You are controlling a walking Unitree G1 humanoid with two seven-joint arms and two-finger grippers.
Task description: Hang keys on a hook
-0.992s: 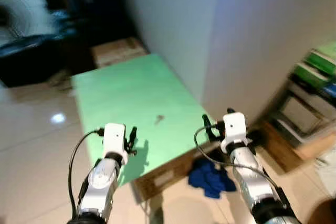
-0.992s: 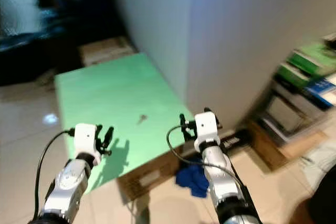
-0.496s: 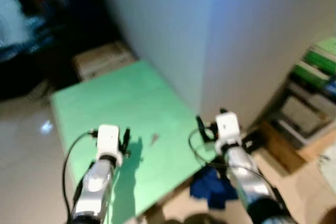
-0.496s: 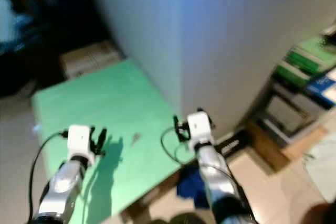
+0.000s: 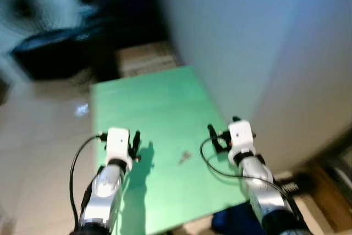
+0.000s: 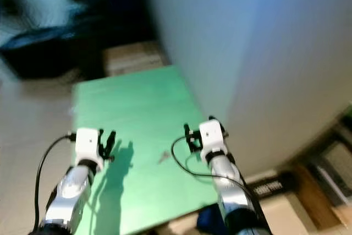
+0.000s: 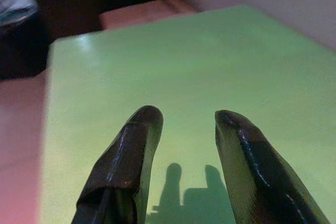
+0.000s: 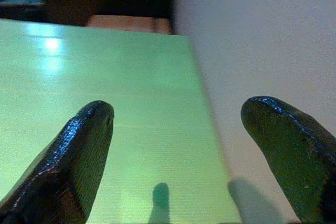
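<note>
I have both arms raised over a green board [image 5: 148, 108] that lies flat beside a pale wall [image 5: 236, 42], and the head views are blurred. My left gripper [image 5: 135, 146] hangs above the board's near left part with its two black fingers [image 7: 134, 150] a modest gap apart and nothing between them; its shadow falls on the green surface just beneath. My right gripper [image 5: 216, 137] is over the board's right edge, close to the wall, its fingers [image 8: 84, 145] spread wide and empty, one over the green surface and the other in front of the wall. The keys [image 5: 184, 157] are a small dark shape lying on the board between the two grippers, a little nearer the right one and slightly on my side of its fingertips, touching neither. Beyond the far end of the board I can make out a tan box [image 5: 144, 59] and dark furniture [image 5: 55, 53], too blurred to describe further.
</note>
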